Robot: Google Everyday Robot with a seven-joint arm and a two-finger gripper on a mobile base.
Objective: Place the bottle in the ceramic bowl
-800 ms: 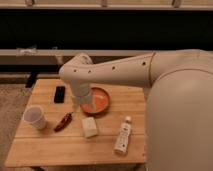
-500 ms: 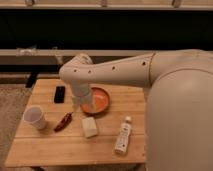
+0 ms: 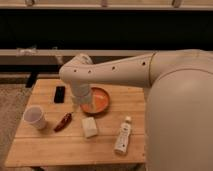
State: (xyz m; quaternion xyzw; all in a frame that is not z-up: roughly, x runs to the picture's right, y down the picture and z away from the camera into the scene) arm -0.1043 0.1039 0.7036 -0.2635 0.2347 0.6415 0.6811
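Across the wooden table [image 3: 45, 147], 1 white robot arm [image 3: 115, 72] reaches in from the right, bends at a rounded joint and points straight down. Its pincer [image 3: 78, 103] hangs at the left edge of the orange ceramic bowl [image 3: 102, 97]; whether it is wide or narrow cannot be told. The bottle [image 3: 123, 136] lies on the table, apart from the bowl, front right, beside a white block [image 3: 89, 126].

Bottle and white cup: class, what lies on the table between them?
In the camera view, a white block and a red pepper lie between the bottle and the cup. The hand hangs at the edge of the orange bowl.
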